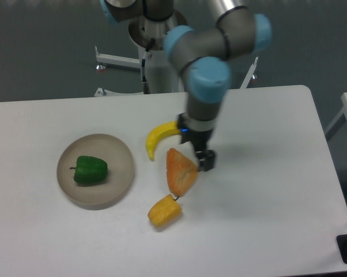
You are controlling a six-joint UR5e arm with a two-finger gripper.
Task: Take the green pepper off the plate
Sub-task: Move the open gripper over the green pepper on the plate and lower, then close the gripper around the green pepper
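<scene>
The gripper hangs well above the table just right of an orange wedge-shaped toy food, pointing down, and honestly the camera angle doesn't let anyone tell how far apart the jaws are; only one dark finger really shows, and nothing seems to be in it. Right behind it sits the yellow banana, and below the wedge there's a small yellow-orange chunk. The green pepper is well off to the camera's left of all that, sitting a bit left of centre on the plate, stem end poking toward the left, not touching anything but the dish. It looks like a glossy hard-plastic toy, so probably light and stiff, no real worry about crushing it, but that shiny lumpy skin could be slippery and let it squirt out of a two-finger pinch. Best bet is likely coming straight down and closing across the narrower width of the body, fingers settling into the grooves between lobes rather than on the bulges, and keeping clear of the low plate rim. The stem looks too stubby to grab.
</scene>
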